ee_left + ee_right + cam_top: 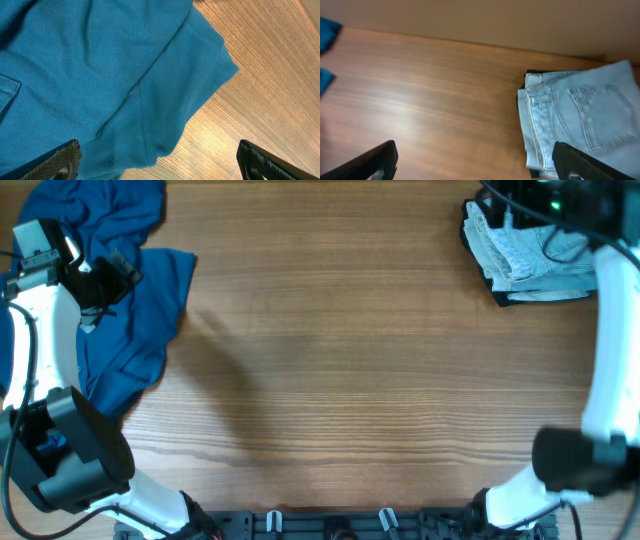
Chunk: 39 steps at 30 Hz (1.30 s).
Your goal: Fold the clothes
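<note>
The pale-blue denim pants (530, 255) lie folded in a stack at the table's far right corner, on top of a dark garment; the right wrist view shows them (580, 115) with a stitched back pocket up. My right gripper (475, 162) is open and empty, above the table beside the stack's left edge. My left gripper (157, 162) is open and empty, hovering over the edge of a crumpled blue garment (120, 300) at the far left, which covers about half of the left wrist view (90, 75).
The dark garment (500, 292) peeks out under the denim stack. The wooden table (350, 380) stretches between the two piles. The arm bases stand at the front edge.
</note>
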Each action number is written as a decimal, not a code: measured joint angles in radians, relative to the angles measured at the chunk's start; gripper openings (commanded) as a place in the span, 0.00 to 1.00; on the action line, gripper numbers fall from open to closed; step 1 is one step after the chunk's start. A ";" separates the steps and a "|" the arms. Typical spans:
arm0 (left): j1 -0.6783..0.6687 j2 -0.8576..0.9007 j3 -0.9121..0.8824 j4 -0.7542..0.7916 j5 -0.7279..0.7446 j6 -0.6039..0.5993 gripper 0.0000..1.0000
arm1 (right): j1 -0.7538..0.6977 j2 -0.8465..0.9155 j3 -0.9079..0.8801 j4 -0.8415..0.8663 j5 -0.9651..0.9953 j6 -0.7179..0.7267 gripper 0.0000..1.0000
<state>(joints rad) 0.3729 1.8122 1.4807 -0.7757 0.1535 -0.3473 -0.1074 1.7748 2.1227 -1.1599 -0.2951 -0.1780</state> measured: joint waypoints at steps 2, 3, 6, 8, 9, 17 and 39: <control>0.000 0.000 0.000 -0.001 0.000 0.000 1.00 | 0.000 -0.069 0.000 -0.071 0.000 0.025 1.00; 0.000 0.000 0.000 0.000 0.000 0.000 1.00 | 0.000 -0.099 0.000 -0.101 0.001 0.032 1.00; 0.000 0.000 0.000 -0.001 0.000 0.000 1.00 | 0.000 -0.164 0.002 -0.172 0.005 0.048 1.00; 0.000 0.000 0.000 -0.001 0.000 0.000 1.00 | 0.000 -0.190 0.002 -0.184 0.008 0.052 1.00; 0.000 0.000 0.000 -0.001 0.000 0.000 1.00 | 0.000 -0.196 0.002 -0.185 0.008 0.054 1.00; 0.000 0.000 0.000 -0.001 0.000 0.000 1.00 | 0.000 -0.201 0.002 -0.199 0.016 0.055 1.00; 0.000 0.000 0.000 -0.001 0.000 0.000 1.00 | 0.005 -0.364 -0.426 0.285 0.025 0.082 1.00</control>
<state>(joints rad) 0.3729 1.8122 1.4807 -0.7765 0.1535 -0.3473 -0.1020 1.4113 1.6970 -0.8753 -0.2699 -0.0959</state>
